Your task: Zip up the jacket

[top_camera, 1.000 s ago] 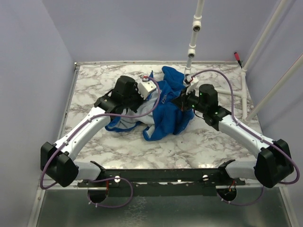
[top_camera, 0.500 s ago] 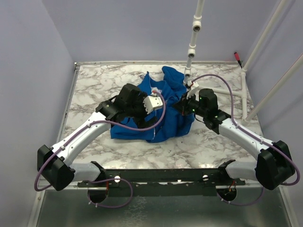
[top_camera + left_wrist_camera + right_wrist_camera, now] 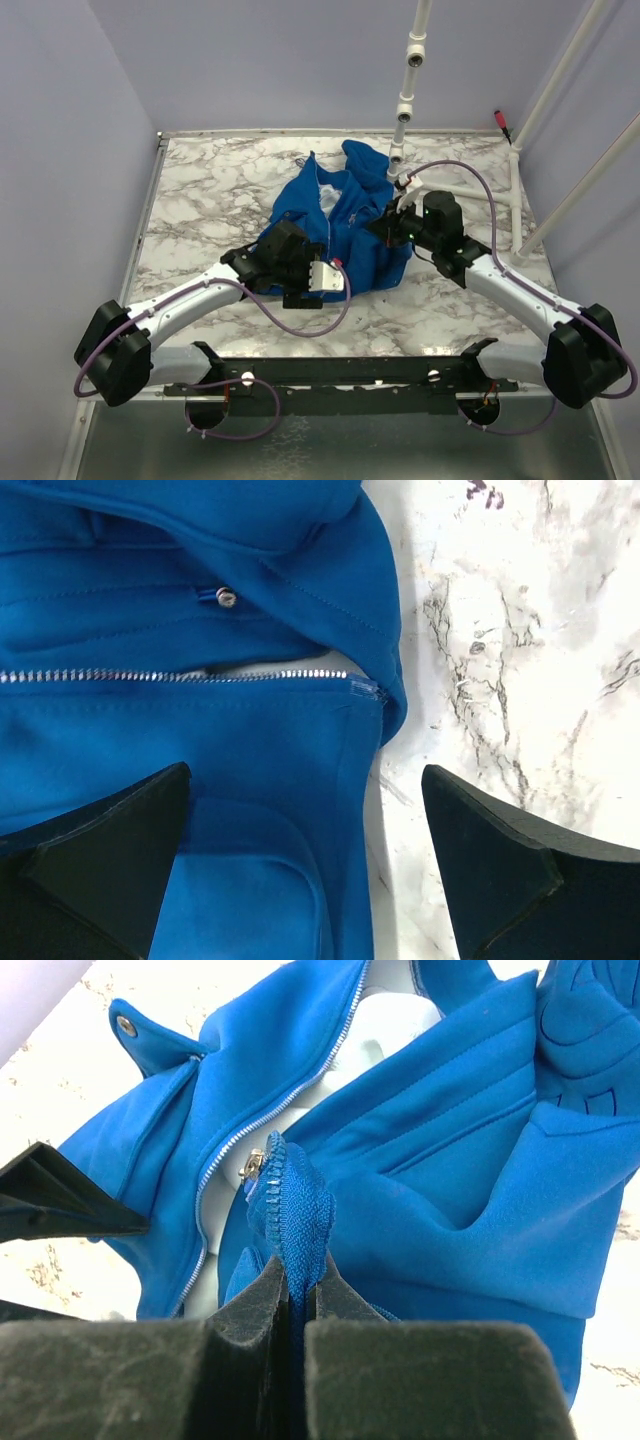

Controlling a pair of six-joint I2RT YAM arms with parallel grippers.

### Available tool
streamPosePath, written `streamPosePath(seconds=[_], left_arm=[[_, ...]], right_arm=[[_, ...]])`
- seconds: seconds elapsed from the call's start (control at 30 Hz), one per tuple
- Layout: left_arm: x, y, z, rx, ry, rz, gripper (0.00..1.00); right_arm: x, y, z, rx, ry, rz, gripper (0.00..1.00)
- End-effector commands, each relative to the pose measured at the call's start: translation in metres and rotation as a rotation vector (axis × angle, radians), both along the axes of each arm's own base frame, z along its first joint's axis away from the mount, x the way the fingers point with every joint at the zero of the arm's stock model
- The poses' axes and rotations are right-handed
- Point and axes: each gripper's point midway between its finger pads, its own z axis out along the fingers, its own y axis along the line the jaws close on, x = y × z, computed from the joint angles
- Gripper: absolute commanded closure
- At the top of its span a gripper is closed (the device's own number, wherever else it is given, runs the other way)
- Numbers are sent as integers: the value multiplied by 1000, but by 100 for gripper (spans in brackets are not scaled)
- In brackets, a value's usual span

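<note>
Right wrist, right claw (image 3: 295, 1282) pinching jacket (image 3: 470, 1150) zipper edge, left claw (image 3: 305, 775) spread over hem.

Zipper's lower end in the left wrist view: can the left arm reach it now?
Probably yes. The left gripper is open and the zipper end lies bare on the jacket ahead of its fingers, with nothing over it. The right gripper, shut on a zipper edge, is clear of that path.

Bright, even light, soft shadows; wrist views blur close up.
</note>
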Motion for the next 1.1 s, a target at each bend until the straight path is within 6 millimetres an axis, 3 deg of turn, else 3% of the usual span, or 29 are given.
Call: streamPosePath(seconds=[0.0,0.3,0.7,1.07], left_arm=[[25,-20,21,-75,-249,-88,1],[32,-22,-12,-5,-246,-133,1],[12,0,-63,141,-101,-220,2],[17,20,-96,227,-43,-229,19]], right_arm=[[-7,-2,-5,7,14,5,99],[-12,-4,-10,6,32,10,99],[-13,-10,-19,-4,42,-21,99],[-23,-18,-15,-4,43,-26,99]])
